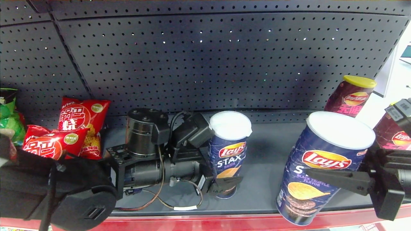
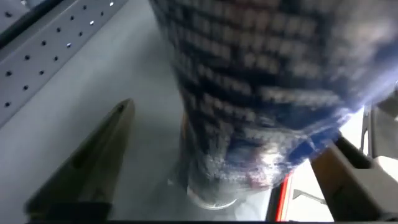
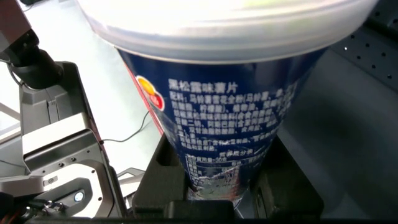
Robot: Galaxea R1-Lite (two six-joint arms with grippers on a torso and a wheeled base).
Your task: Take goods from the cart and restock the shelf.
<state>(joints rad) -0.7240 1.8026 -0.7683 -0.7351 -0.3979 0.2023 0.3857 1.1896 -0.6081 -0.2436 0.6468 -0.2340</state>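
Observation:
Two dark blue chip cans with white lids are in play. One can [image 1: 228, 150] stands upright at the middle of the grey shelf [image 1: 263, 166]. My left gripper [image 1: 224, 181] lies along the shelf with its fingers on either side of that can's lower part; in the left wrist view one finger [image 2: 93, 168] stands clear of the can [image 2: 249, 93], so the left gripper [image 2: 217, 162] is open. The other, nearer can [image 1: 321, 166] hangs tilted over the shelf's front right edge, with my right gripper [image 1: 324, 179] shut on its lower body. The right wrist view shows this can [image 3: 217, 124] clamped in the gripper [image 3: 214, 193].
Red snack bags [image 1: 80, 125] and a green bag [image 1: 9, 122] lean at the shelf's left end. Maroon cans with yellow lids [image 1: 351, 94] stand at the back right. A perforated dark panel [image 1: 205, 64] closes the back. A red strip [image 1: 224, 221] edges the front.

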